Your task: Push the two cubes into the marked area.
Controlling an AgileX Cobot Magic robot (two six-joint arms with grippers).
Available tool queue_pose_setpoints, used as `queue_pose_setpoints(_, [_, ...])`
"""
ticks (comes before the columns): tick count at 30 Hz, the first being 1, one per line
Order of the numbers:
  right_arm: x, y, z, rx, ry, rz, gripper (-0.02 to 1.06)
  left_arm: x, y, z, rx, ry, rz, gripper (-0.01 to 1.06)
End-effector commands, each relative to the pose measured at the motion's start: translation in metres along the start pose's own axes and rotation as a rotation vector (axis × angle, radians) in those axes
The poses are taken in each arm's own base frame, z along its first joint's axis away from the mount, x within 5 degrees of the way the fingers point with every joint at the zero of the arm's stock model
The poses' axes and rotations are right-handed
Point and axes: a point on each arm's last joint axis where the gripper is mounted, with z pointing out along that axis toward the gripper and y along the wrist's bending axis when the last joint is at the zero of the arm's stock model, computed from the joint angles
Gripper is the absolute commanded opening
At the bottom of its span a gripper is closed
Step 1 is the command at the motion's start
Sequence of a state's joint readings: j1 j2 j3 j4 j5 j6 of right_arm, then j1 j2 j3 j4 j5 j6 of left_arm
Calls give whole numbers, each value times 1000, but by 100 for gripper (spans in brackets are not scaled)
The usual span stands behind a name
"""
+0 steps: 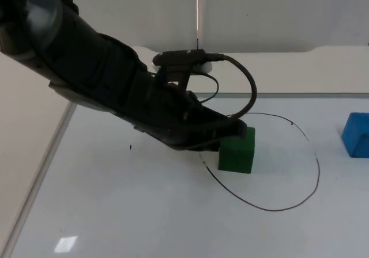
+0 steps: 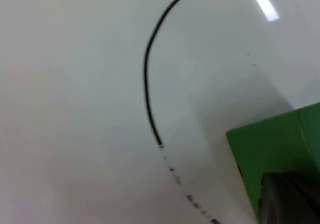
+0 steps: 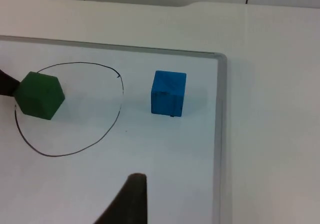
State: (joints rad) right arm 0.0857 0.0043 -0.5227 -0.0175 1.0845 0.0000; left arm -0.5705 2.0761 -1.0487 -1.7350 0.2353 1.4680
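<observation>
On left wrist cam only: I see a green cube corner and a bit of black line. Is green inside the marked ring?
Observer: Mostly. In the top view the green cube sits at the left edge of the marked circle, and I can't tell whether it overlaps the line. The left tool is against the cube's outer side.
Operator: Blue one?
Observer: The blue cube is outside the circle, on the side opposite the green cube and apart from the line.
Operator: Right arm?
Observer: It waits. The right tool is off both cubes, and its camera looks onto the blue cube.
</observation>
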Motion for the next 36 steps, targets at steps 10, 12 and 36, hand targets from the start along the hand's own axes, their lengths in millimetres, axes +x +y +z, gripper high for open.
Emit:
queue_pose_setpoints(10, [1,0,1,9,-4,-14,105,-1,-6,1,15,-3,-9,0])
queue_pose_setpoints(12, [1,0,1,9,-4,-14,105,-1,-3,1,-9,-7,-11,0])
queue_pose_setpoints(36, [1,0,1,9,-4,-17,105,-74,15,-130,-59,-302,137,0])
